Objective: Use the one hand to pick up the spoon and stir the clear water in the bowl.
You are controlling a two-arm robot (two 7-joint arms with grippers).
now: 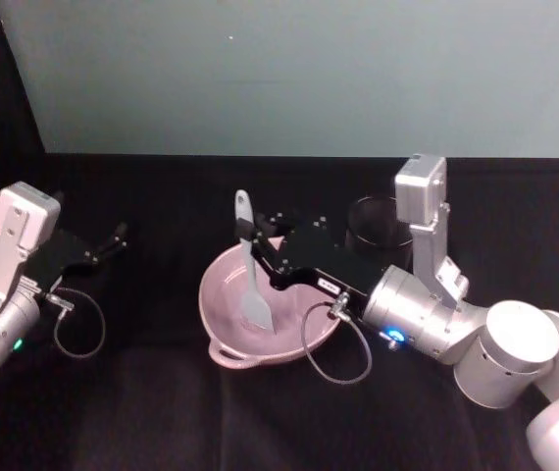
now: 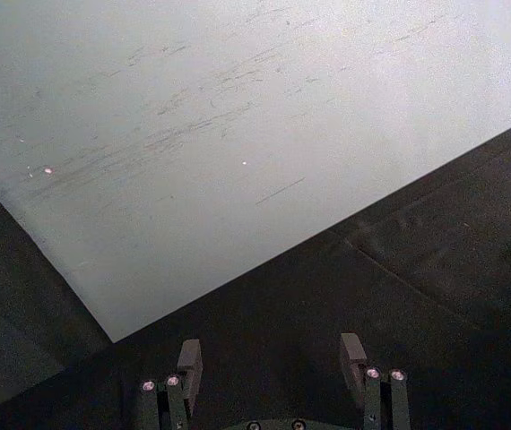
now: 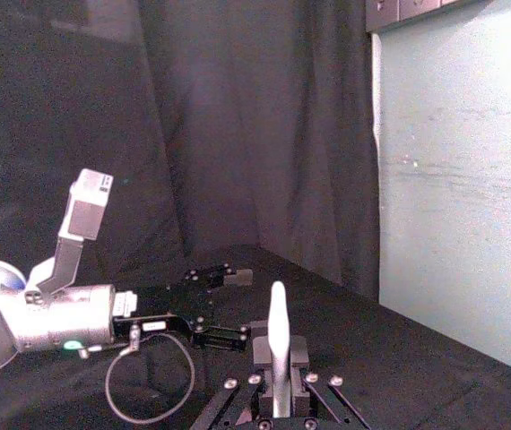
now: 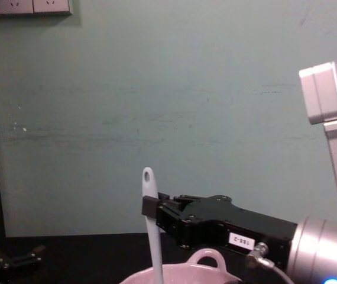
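Well to the left of the bowl (image 1: 217, 329), above the black cloth (image 1: 152, 412): left gripper (image 1: 113, 238), idle, pointing away toward the far wall. Fingers spread wide in the left wrist view (image 2: 272, 358), nothing between them. From the right wrist view, seen side-on with the same gap (image 3: 238, 305).

In the middle, the pale pink bowl itself, glossy, with a small loop handle (image 4: 207, 257) on its rim (image 4: 183, 273). Cannot tell whether there is water inside.

Standing in the bowl, nearly upright: the spoon (image 1: 250, 265). Flat paddle head down inside against the pink inner wall, slim handle rising above the bowl's far rim, hole at the top end clear in the chest view (image 4: 151, 228).

Reaching in from the right of the bowl, across its right rim: right gripper (image 1: 252, 251), clenched on the spoon's handle nearer its top end. Black fingers pinching the pale shaft from both sides (image 3: 278, 367); white label on the gripper body in the chest view (image 4: 151, 206).

Behind the bowl and to its right, partly hidden by the right arm: a black mesh cup (image 1: 373, 226), upright.

Just right of the bowl, hanging by its near rim: a thin cable loop (image 1: 336, 351) from the right wrist.
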